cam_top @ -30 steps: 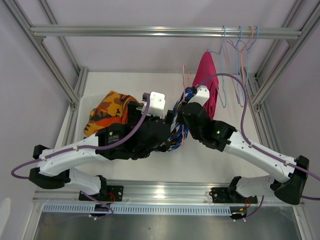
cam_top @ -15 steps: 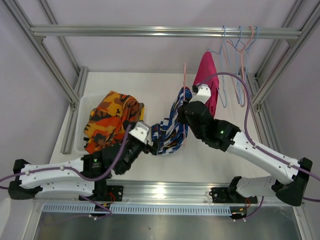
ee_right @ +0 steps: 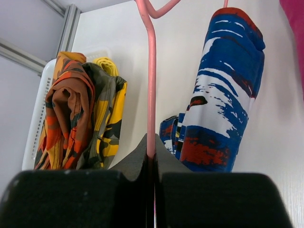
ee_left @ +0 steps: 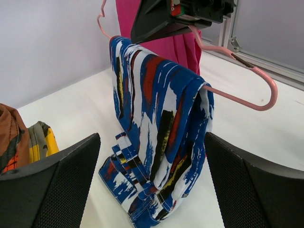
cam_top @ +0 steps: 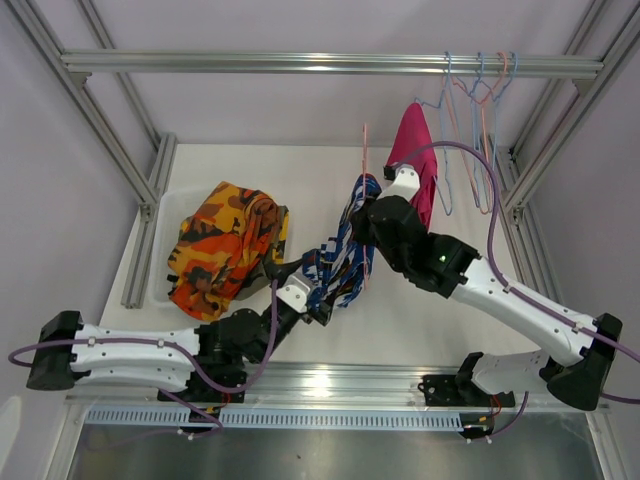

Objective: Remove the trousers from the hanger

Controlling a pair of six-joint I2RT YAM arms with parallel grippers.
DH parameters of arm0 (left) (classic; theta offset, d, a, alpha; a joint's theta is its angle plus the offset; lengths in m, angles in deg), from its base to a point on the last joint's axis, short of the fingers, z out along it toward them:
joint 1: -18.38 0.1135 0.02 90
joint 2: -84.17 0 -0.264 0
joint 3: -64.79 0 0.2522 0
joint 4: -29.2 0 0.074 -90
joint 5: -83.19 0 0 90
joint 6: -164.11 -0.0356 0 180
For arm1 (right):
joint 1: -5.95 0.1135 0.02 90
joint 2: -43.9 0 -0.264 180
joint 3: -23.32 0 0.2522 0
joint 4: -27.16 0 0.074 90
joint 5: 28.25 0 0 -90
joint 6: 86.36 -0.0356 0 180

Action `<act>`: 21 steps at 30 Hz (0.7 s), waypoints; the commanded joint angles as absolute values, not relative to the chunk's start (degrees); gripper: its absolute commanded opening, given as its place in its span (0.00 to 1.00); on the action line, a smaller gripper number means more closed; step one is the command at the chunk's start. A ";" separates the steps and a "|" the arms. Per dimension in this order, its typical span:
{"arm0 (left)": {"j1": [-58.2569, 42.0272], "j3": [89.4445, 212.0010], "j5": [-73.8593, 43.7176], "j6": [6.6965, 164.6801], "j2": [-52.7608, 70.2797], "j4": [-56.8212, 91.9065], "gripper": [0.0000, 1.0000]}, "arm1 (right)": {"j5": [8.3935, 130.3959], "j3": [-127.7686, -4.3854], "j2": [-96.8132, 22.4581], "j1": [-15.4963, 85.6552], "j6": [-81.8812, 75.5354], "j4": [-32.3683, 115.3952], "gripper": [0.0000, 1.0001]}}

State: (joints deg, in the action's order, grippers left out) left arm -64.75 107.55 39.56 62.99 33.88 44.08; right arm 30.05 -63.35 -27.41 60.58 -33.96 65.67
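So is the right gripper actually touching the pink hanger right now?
Touching. The right wrist view shows the right gripper shut on the pink hanger: its wire runs straight down into the seam between the closed fingers, with no gap.

Quick headcount: four small trousers. Two are piled in one white bin (cam_top: 162, 215): orange patterned pair (cam_top: 220, 250), yellow camo pair (ee_right: 102, 109). One blue-red-white pair (cam_top: 345, 260) is on one pink hanger (ee_left: 247, 90), and there's one magenta pair (cam_top: 415, 160). The empty hangers (cam_top: 480, 100) on the one rail (cam_top: 300, 63) overlap too much to count.
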 commanded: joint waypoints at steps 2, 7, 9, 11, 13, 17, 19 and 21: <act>-65.02 106.50 39.16 61.36 31.88 53.49 0.94 | 31.34 -66.64 -27.29 60.36 -35.47 60.61 0.00; -65.02 106.68 38.02 61.72 28.45 54.90 0.94 | 31.96 -66.99 -27.90 60.09 -35.65 60.25 0.00; -64.85 106.94 38.01 61.63 27.22 55.69 0.94 | 32.40 -67.08 -27.99 60.09 -35.65 60.08 0.00; -64.94 107.47 38.10 61.45 25.20 56.04 0.94 | 32.40 -66.82 -27.90 60.09 -35.91 59.90 0.00; -64.94 107.73 38.37 60.84 23.79 57.71 0.94 | 32.66 -66.73 -27.99 60.09 -36.00 59.81 0.00; -64.50 108.52 39.68 59.52 19.93 59.12 0.95 | 33.54 -66.64 -27.73 60.09 -35.82 59.64 0.00; -64.15 108.70 39.51 59.34 19.13 60.26 0.95 | 33.89 -66.38 -27.73 60.09 -35.82 59.55 0.00; -63.62 108.61 39.33 59.95 18.78 61.05 0.95 | 34.24 -66.47 -27.55 60.09 -35.65 59.55 0.00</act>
